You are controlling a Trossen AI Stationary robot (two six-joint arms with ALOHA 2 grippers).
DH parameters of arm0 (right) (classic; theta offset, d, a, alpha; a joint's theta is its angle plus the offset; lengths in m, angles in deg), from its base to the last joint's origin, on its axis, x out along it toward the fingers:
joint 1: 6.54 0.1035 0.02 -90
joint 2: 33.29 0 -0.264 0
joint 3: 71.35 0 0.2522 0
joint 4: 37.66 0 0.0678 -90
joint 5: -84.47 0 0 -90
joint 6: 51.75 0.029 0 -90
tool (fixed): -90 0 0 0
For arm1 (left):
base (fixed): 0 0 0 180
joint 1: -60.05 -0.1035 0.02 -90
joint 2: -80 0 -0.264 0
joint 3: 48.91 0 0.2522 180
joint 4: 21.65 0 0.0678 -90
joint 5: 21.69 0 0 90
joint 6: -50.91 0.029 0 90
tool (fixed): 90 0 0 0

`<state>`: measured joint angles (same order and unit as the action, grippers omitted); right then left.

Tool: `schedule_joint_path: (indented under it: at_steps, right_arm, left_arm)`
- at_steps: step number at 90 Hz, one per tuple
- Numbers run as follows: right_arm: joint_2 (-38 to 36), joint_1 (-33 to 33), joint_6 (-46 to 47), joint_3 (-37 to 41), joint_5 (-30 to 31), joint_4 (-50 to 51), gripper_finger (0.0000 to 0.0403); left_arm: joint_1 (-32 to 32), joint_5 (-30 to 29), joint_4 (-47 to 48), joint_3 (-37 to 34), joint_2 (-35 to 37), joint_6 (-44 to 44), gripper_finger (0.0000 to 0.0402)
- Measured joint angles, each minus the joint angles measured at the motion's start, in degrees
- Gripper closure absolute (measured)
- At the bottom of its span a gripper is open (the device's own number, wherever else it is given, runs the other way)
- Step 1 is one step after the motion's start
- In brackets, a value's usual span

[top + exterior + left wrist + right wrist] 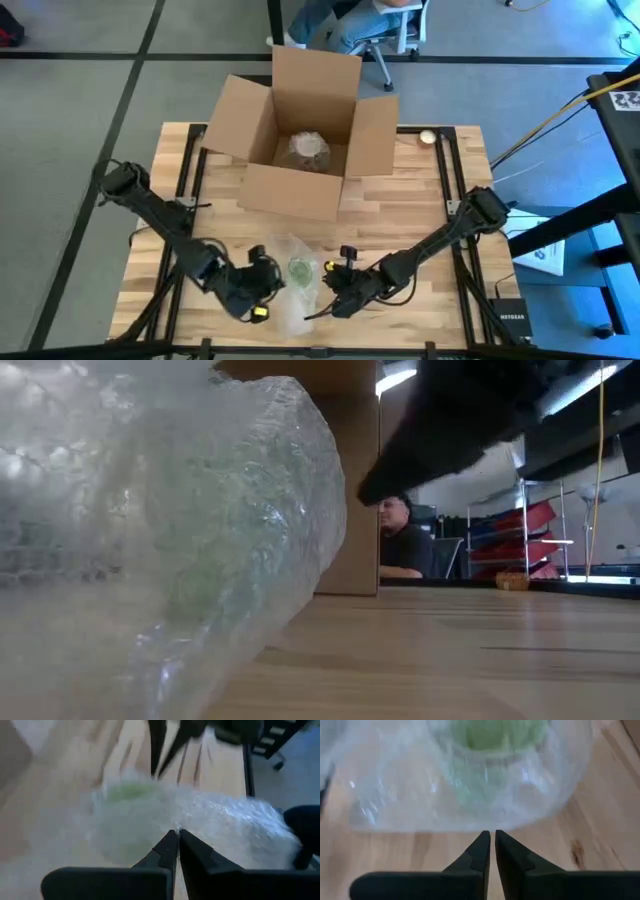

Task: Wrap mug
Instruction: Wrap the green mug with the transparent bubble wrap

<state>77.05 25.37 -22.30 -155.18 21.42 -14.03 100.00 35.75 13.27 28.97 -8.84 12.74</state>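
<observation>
The green mug (299, 268) stands near the table's front edge on a clear bubble-wrap sheet (290, 300), which is bunched up around it. Through the wrap the mug (495, 735) shows as a green blur in the right wrist view, and the mug (127, 792) shows the same way in the left wrist view. My left gripper (177, 833) is shut at the wrap's left side, and in the high view my left gripper (268, 284) sits just left of the mug. On the mug's right, my right gripper (490, 834) is shut just short of the wrap's edge (485, 822), low over the wood. My left gripper has its shut fingertips (170, 840) against the raised bubble wrap (200, 827) on the mug's left side, coming in nearly level from the table's left. Whether a layer is caught between the fingers I cannot tell.
An open brown cardboard box (300, 130) stands at the far middle of the table with a bubble-wrapped bundle (308, 148) inside. A small round object (428, 137) lies at the far right. A person (400, 540) sits beyond the table. Bare wood lies between the box and the mug.
</observation>
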Motion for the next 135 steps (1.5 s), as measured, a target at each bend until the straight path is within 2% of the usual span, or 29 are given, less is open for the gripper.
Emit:
schedule_joint_path:
  at_steps: [16, 28, 39, 50, 58, 72, 104, 111, 135]
  right_arm:
    - [0.4, -1.0, -1.5, 0.0, -1.0, -3.2, 0.0388]
    - [0.5, -1.2, -2.6, 0.0, -1.3, -3.0, 0.0388]
    - [-0.6, -1.2, -4.0, -0.1, -1.8, 0.8, 0.0388]
    - [-3.5, -1.2, -4.4, -3.6, -2.1, 8.0, 0.0388]
    - [-4.7, -1.2, -6.5, -5.4, -2.1, 9.2, 0.0388]
    - [-4.1, -1.6, -11.4, -6.9, -2.1, 3.3, 0.0388]
    - [3.1, -5.4, -13.4, -6.8, -6.6, -5.6, 0.0388]
    - [3.5, -6.2, -13.4, -6.9, -8.7, -5.8, 0.0388]
    - [3.6, -6.2, -13.3, -6.9, -8.7, -5.8, 0.0388]
  left_arm:
    - [-4.4, 1.6, -3.0, 0.0, -0.6, 7.2, 0.0401]
    - [-7.5, 4.5, -2.2, 0.0, -3.5, 8.1, 0.0401]
    - [-9.0, 6.2, -2.2, 0.0, -6.8, 8.2, 0.0401]
    - [-9.4, 7.4, -2.3, 0.0, -9.0, 7.1, 0.0401]
    - [-9.6, 7.8, -2.8, 0.0, -9.8, 7.0, 0.0401]
    - [-9.6, 7.8, -3.7, 0.0, -10.0, 7.1, 0.0401]
    - [-9.6, 8.0, -3.9, -0.1, -9.9, 7.5, 0.0401]
    - [-9.6, 8.0, -3.1, 0.1, -9.3, 7.6, 0.0401]
    - [-9.2, 7.8, 3.4, 3.9, -5.9, 9.9, 0.0402]
